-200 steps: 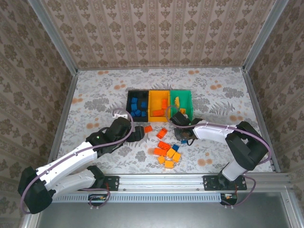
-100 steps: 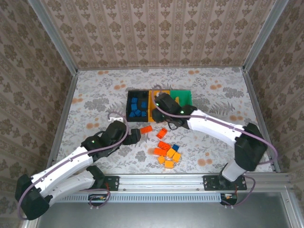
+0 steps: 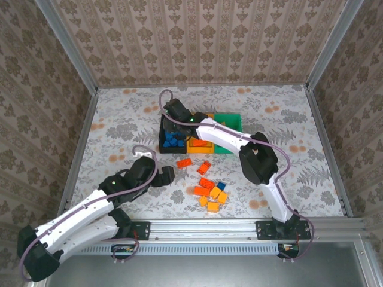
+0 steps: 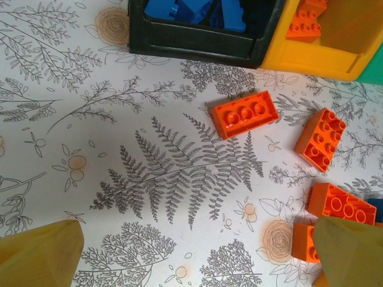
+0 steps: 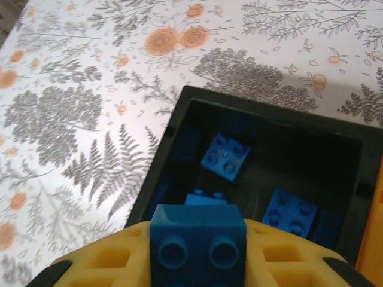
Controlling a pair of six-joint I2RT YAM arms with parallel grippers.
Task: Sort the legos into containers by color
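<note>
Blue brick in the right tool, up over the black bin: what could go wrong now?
1. The blue brick sits in the right tool near the black bin edge; released there, it might clip the rim and bounce onto the table.
2. The open left tool hovers over bare table, left of the crowded orange bricks; reaching in could shove several instead of gripping one.
</note>
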